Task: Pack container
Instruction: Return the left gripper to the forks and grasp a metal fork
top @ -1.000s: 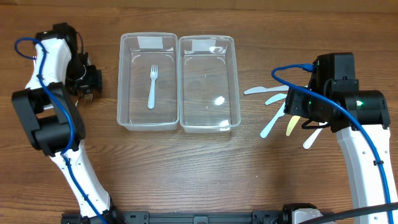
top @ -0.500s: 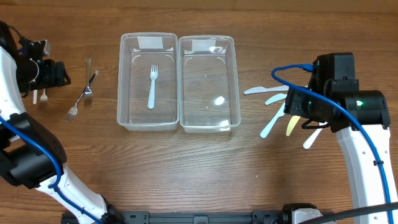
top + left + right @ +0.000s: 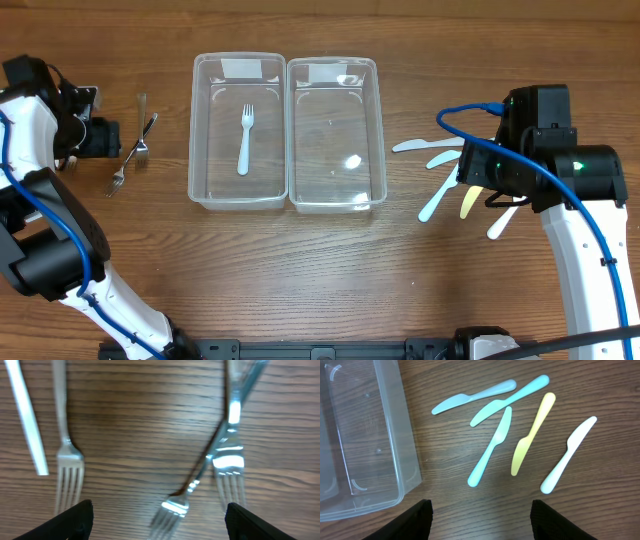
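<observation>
Since a second before, our left arm [image 3: 45,255] had swung away from beside the containers to the far left edge of the wooden surface [image 3: 320,280], and our right arm [image 3: 580,250] had kept its place at the right. Two clear containers stood side by side at the middle, long walls touching: the left container [image 3: 215,160] and the right container [image 3: 335,120]. Our left hand [image 3: 105,138] hovered low over the cutlery at the left, well apart from the containers; from its wrist view the left hand [image 3: 160,525] was released, its fingers [image 3: 75,520] spread wide with nothing between them. Our right hand [image 3: 478,172] hung above the knives to the right of the right container; it too was released and gripped nothing, as the right wrist view showed [image 3: 482,522]. Five plastic knives [image 3: 532,435] lay loose on the wood there, two light blue, one paler blue, one yellow and one white, just beside the container's corner but not touching it. A white plastic fork [image 3: 243,140] lay on the floor of the left container, tines toward the far wall. Under the left hand we saw three metal forks [image 3: 230,455], two of them crossing at the handles, and a white handle [image 3: 27,415] lying apart at the left.
</observation>
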### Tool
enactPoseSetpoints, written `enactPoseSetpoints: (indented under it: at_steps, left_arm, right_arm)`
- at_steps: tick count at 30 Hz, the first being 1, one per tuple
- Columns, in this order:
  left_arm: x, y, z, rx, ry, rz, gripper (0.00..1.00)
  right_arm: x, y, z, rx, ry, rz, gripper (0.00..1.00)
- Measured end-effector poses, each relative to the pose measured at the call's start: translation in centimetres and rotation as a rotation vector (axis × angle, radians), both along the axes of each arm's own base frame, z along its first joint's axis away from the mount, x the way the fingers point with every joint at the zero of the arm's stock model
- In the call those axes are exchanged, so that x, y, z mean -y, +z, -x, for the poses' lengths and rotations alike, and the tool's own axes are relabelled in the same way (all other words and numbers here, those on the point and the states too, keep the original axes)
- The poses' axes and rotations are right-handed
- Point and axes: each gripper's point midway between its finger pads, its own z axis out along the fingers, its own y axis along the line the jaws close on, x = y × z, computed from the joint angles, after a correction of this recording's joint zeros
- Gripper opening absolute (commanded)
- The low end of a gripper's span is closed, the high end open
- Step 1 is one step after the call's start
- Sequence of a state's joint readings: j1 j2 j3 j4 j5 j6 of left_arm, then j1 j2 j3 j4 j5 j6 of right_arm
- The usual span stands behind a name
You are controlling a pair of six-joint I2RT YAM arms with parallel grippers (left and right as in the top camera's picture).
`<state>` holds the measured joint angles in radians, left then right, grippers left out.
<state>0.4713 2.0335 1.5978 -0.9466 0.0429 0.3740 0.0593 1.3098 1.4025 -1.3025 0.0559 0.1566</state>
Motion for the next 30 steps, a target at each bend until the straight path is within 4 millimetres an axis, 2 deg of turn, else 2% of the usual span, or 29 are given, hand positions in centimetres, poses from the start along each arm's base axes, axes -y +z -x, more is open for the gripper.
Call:
enactPoseSetpoints:
  at_steps: [9, 13, 18, 22, 24, 28, 30]
  left_arm:
    - [-1.0, -0.7, 0.3, -0.022, 0.012, -0.058, 0.82]
    - [-0.3, -2.6, 0.2, -0.064, -0.007, -0.047, 0.82]
    - [1.7, -5.5, 0.1, -0.129, -0.055, -0.021, 0.83]
    - [2.7, -5.9, -0.2, -0.141, -0.078, -0.018, 0.82]
    - [2.8, -6.0, -0.2, -0.144, -0.082, -0.016, 0.78]
    - [3.1, -6.1, -0.1, -0.150, -0.075, 0.001, 0.60]
    - [3.3, -6.1, 0.0, -0.155, -0.074, 0.009, 0.39]
  right_arm:
    - [0.0, 0.0, 0.0, 0.000, 0.001, 0.000, 0.65]
    - [0.0, 0.0, 0.0, 0.000, 0.000, -0.001, 0.65]
    - [0.0, 0.0, 0.0, 0.001, 0.001, 0.000, 0.65]
    - [0.0, 0.0, 0.0, 0.000, 0.000, 0.000, 0.65]
    - [0.0, 0.0, 0.0, 0.000, 0.000, 0.000, 0.65]
    - [0.0, 0.0, 0.0, 0.000, 0.000, 0.000, 0.65]
    - [0.0, 0.0, 0.0, 0.000, 0.000, 0.000, 0.65]
